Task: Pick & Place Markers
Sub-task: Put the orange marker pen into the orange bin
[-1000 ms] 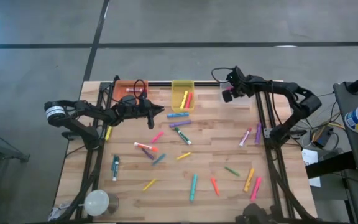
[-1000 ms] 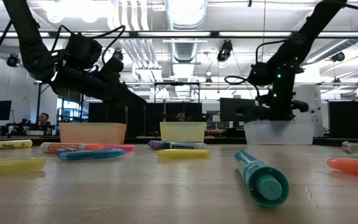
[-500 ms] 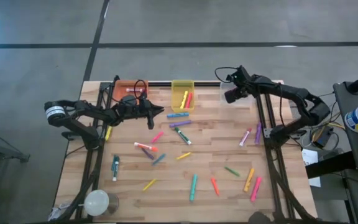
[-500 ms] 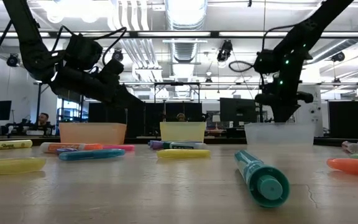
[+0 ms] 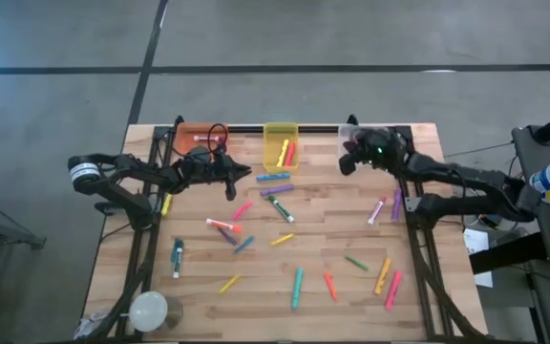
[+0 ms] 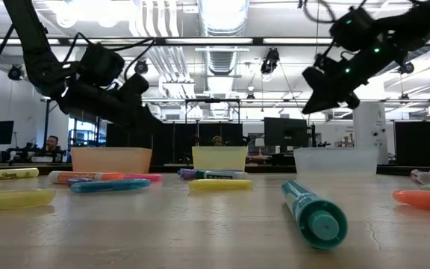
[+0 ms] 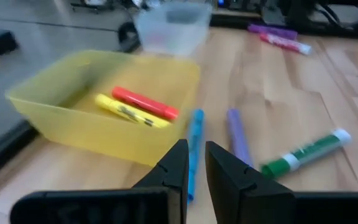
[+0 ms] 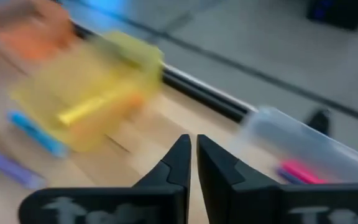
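A pale wooden slatted table (image 5: 351,225) is shown from above, with three small translucent bins ranged along its far edge: an orange bin (image 5: 197,135) toward eleven o'clock, a yellow bin (image 5: 281,145) at twelve o'clock holding a yellow marker (image 7: 127,111) and a red marker (image 7: 145,102), and a clear bin (image 6: 334,160) toward one o'clock, in which a pink marker (image 8: 301,172) is seen through the right wrist view. The right gripper (image 5: 345,163) is held in the air just beside the clear bin, on the side nearer the yellow bin; its two dark fingers (image 8: 178,163) are drawn almost together, a thin slit remaining, and nothing is held between them. The left gripper (image 5: 243,172) is poised low over the table between the orange and yellow bins; its fingers (image 7: 176,167) are parted by a narrow gap with nothing gripped, and are aimed at a light blue marker (image 7: 193,149) lying just in front of the yellow bin. A purple marker (image 7: 237,137) and a green-and-white marker (image 7: 306,152) lie beside it. The remaining capped markers (image 5: 297,287) are scattered over the centre and from three through nine o'clock, among them a large teal marker (image 6: 313,210) nearest the low camera and a yellow marker (image 6: 12,198) at nine o'clock. A pale round object (image 5: 148,310) rests at seven o'clock.
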You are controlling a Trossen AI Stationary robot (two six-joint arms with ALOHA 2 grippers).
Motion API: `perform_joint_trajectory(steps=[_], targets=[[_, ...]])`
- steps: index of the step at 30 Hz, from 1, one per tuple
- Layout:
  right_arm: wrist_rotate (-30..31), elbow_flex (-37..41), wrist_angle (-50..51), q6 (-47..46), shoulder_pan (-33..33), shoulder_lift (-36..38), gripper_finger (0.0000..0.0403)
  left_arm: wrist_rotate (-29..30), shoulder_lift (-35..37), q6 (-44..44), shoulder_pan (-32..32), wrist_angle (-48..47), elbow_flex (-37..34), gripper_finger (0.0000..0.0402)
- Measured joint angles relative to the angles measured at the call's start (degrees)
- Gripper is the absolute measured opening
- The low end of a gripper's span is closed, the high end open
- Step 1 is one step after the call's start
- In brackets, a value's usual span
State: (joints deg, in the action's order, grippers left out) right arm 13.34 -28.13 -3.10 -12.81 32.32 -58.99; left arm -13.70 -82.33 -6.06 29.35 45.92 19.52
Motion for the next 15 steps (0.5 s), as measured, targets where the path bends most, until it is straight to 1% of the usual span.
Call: perform_joint_trajectory(steps=[2,6,9,11,15], targets=[[-0.2,2.4,-4.1,0.0,-2.0,1.7,0.0017,-1.8,0.2,-1.0,-0.5,-4.2,0.6,0.0048],[-0.2,5.3,-9.8,-0.1,-5.2,3.9,0.0017,-1.3,1.3,-2.9,-2.7,-13.7,2.0,0.0048],[-0.2,6.7,-14.1,-0.1,-6.9,4.6,0.0017,1.2,2.7,-1.8,-5.5,-21.5,3.3,0.0049],[-0.2,7.4,-16.6,0.0,-7.8,4.6,0.0017,3.3,3.4,-1.4,-7.7,-29.0,5.0,0.0051],[-0.2,9.1,-21.2,0.3,-9.2,4.1,0.0017,10.1,3.3,0.2,-13.5,-42.6,8.4,0.0068]])
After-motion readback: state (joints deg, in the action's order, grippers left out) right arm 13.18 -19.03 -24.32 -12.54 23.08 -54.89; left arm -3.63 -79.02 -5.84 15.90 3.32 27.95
